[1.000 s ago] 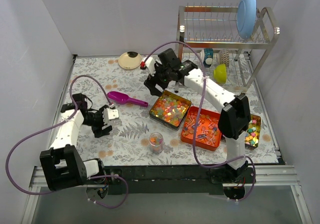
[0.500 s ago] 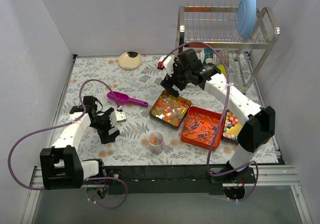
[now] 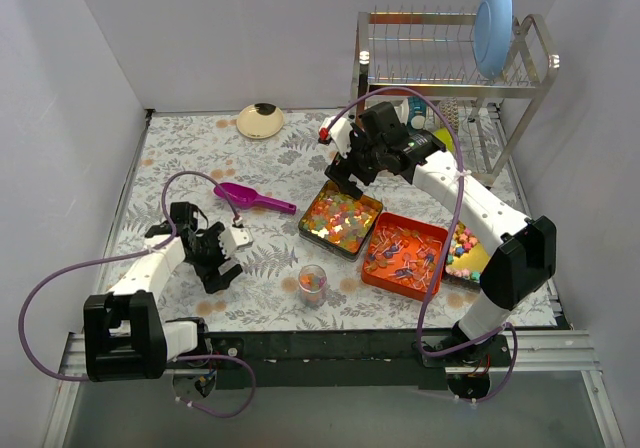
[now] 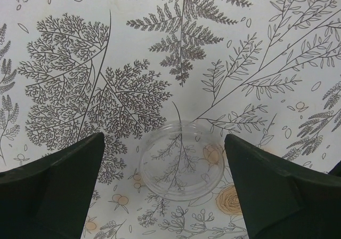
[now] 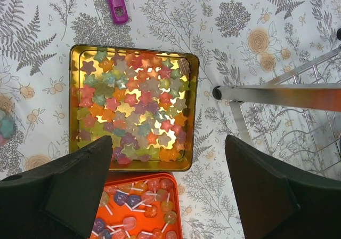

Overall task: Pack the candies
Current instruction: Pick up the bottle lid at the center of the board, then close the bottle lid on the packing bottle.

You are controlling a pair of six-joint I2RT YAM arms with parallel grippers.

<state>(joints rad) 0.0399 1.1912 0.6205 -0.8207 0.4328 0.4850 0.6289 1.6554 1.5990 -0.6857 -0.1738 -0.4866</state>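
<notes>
The candies lie in three trays: coloured stars in a gold tin (image 3: 340, 218) (image 5: 133, 108), wrapped stick sweets in an orange tray (image 3: 403, 256) (image 5: 141, 209), and pastel chunks in a yellow tray (image 3: 472, 253) partly behind the right arm. A clear cup (image 3: 313, 283) holds a few candies. My right gripper (image 3: 345, 180) (image 5: 168, 137) is open and empty above the gold tin's far right corner. My left gripper (image 3: 218, 258) (image 4: 164, 137) is open and empty, low over a clear round lid (image 4: 181, 160) lying flat on the cloth.
A purple scoop (image 3: 253, 199) (image 5: 116, 4) lies left of the gold tin. A metal dish rack (image 3: 450, 68) with a blue plate (image 3: 492, 26) stands back right; its leg (image 5: 277, 92) is near my right gripper. A tan dish (image 3: 260, 120) sits at the back.
My right gripper swung right from near the scoop to over the gold tin. My left gripper moved down, now over the clear lid.
</notes>
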